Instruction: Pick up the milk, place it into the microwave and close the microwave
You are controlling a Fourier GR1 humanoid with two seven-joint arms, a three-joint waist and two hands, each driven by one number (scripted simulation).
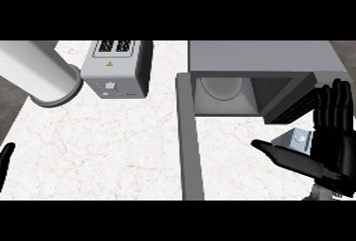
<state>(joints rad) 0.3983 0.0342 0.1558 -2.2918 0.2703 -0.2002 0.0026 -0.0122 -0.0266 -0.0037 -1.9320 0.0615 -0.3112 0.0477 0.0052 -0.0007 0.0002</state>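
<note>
The milk (295,140), a small grey carton with a white round cap, stands on the counter just in front of the microwave's right side. My right hand (331,141) is right beside it with the palm facing it, fingers straight up and thumb stretched out to the left below the carton. The carton sits in the gap between thumb and fingers, mostly hidden by the hand; nothing curls round it. The grey microwave (264,56) stands open, with a pale round plate (222,87) inside. Its door (189,141) swings out toward me, seen edge-on. My left hand (5,162) shows only as a straight finger at the left edge.
A grey toaster (115,70) stands at the back, left of the microwave. A large white cylinder (42,75) stands at the back left corner. White marble counter (104,146) stretches between the door and the left edge.
</note>
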